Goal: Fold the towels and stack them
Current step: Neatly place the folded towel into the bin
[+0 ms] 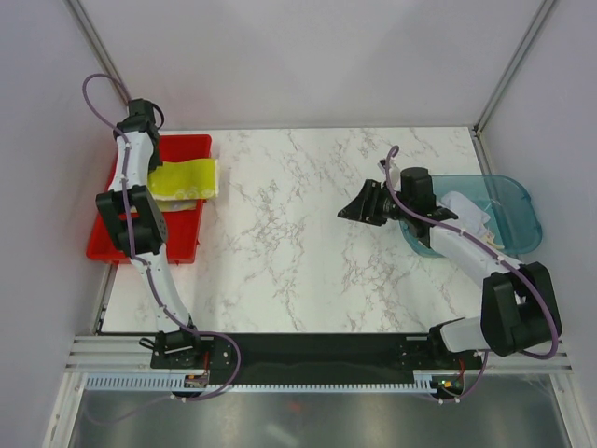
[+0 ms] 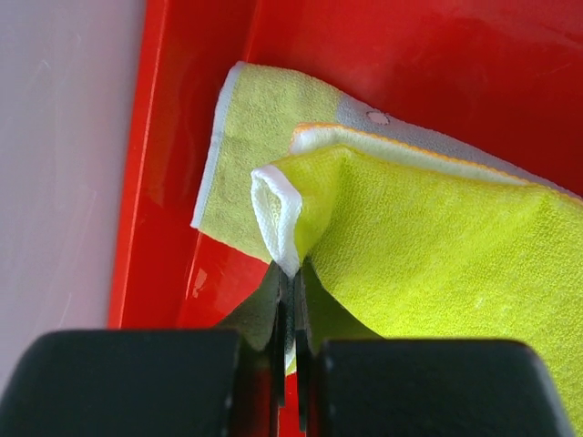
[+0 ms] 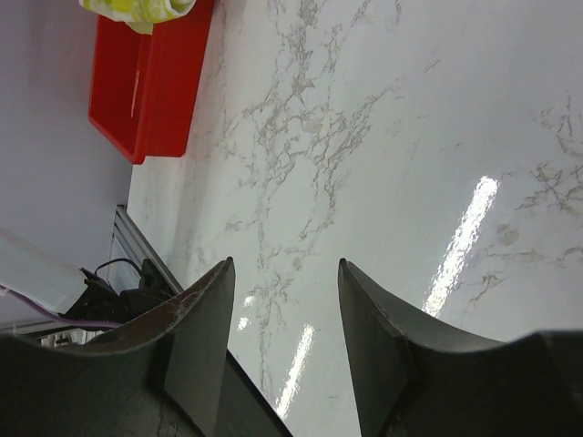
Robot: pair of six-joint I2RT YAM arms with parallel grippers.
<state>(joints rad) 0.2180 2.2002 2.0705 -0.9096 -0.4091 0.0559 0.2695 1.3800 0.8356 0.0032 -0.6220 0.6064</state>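
At the far left, the red tray (image 1: 104, 245) holds stacked yellow-green towels (image 1: 187, 177), and the left pincer (image 2: 290, 282) is pressed together on the top one's folded, white-edged corner. Over the marble table (image 1: 298, 233), the right pincer (image 3: 284, 337) hangs spread, holding nothing. Beside it, a teal bin (image 1: 522, 201) holds pale towels (image 1: 466, 207).

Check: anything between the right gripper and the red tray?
Nothing, just bare marble table between the right gripper and the red tray. Top view shows the whole stretch; right wrist view agrees.
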